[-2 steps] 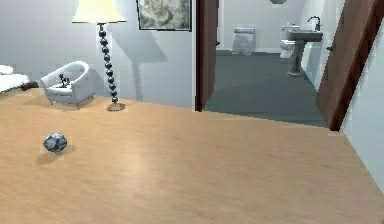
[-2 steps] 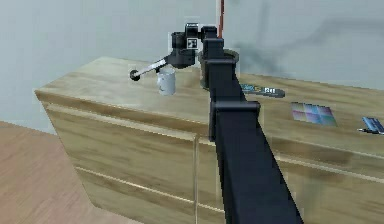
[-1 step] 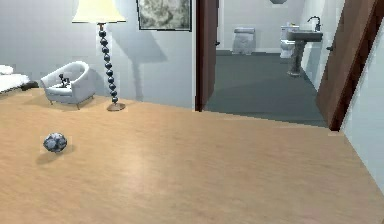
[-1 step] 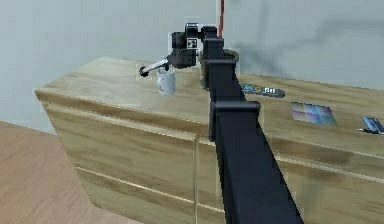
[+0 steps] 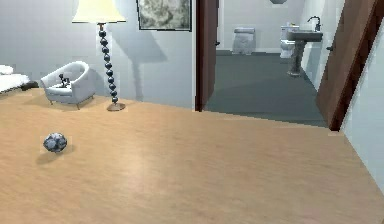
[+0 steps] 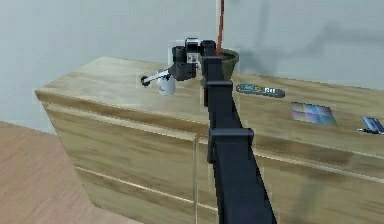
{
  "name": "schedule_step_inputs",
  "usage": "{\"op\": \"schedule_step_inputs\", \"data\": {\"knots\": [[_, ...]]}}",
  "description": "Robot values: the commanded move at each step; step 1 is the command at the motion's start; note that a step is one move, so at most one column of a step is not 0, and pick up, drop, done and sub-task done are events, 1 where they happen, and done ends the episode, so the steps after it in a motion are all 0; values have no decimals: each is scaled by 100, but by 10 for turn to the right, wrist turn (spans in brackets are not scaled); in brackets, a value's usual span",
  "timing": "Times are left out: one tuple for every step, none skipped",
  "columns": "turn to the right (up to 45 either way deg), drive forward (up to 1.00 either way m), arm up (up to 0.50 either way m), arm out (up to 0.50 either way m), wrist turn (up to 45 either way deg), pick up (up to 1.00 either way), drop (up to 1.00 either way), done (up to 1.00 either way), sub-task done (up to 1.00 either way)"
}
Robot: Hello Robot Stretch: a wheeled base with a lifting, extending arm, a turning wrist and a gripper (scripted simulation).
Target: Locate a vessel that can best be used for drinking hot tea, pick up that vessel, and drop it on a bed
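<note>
In the arm side view my dark arm [image 6: 228,140] reaches up over a wooden dresser [image 6: 100,88]. The gripper [image 6: 155,78] sits above the dresser's top, left of the two white marker squares. A small whitish vessel-like thing [image 6: 169,86] stands on the top right at the fingers. I cannot tell whether the gripper holds it. A brown plant pot stands just behind the arm's end.
A remote [image 6: 260,91], a flat coloured card [image 6: 313,114] and a small dark item [image 6: 372,125] lie on the dresser. The forward view has wooden floor with a grey ball [image 5: 54,143], an armchair [image 5: 70,84], a floor lamp [image 5: 108,60] and an open doorway [image 5: 262,70] to a bathroom.
</note>
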Motion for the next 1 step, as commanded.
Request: {"op": "schedule_step_inputs", "data": {"knots": [[0,0,0,0,0,100,0,0,0]]}}
